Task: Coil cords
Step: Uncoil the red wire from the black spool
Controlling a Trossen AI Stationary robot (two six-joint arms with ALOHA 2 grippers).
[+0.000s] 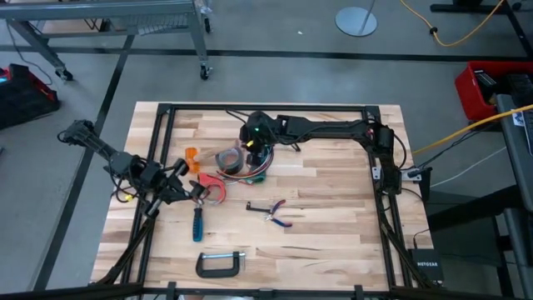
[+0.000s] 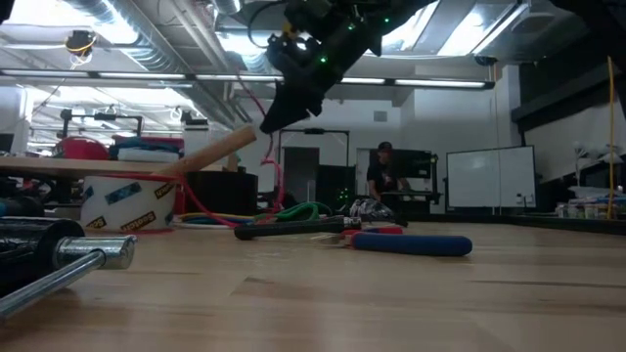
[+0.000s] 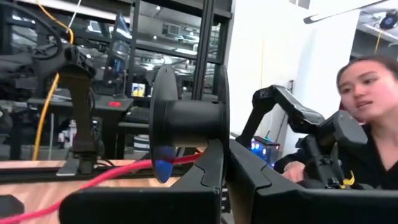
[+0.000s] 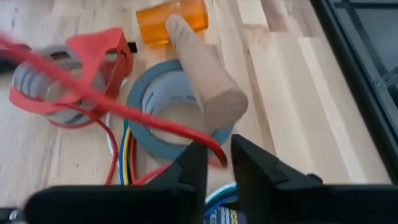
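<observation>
Wooden worktop [image 1: 333, 242] inside a black frame, seen from above. Left gripper [image 1: 193, 192] raised at the left side, just beside a red-framed spool [image 1: 213, 185]. Right gripper [image 1: 252, 152] reaching in from the right, poised over a grey tape roll [image 1: 228, 158], with coloured wires [image 1: 261, 167] touching that roll. Nearer the front edge, well apart: screwdriver [image 1: 198, 223], pliers [image 1: 276, 212], clamp [image 1: 221, 264].

From the right wrist: gripper nearly closed, a red cord [image 4: 124, 109] loose between its fingertips. Cord running slack from there across the tape roll towards the spool. Wooden handle [image 4: 202, 71] lying over the roll's far rim, orange piece [image 4: 171, 20] at its far end.

At table height: right gripper raised above the worktop, red cord hanging from it down to the surface. Person standing far back in the room.

From the left wrist: fingers [image 3: 205, 177] almost together, the rim of a black spool held between them. Spool directly ahead, very close, red cord trailing away from its base. Right arm and a seated person beyond.
</observation>
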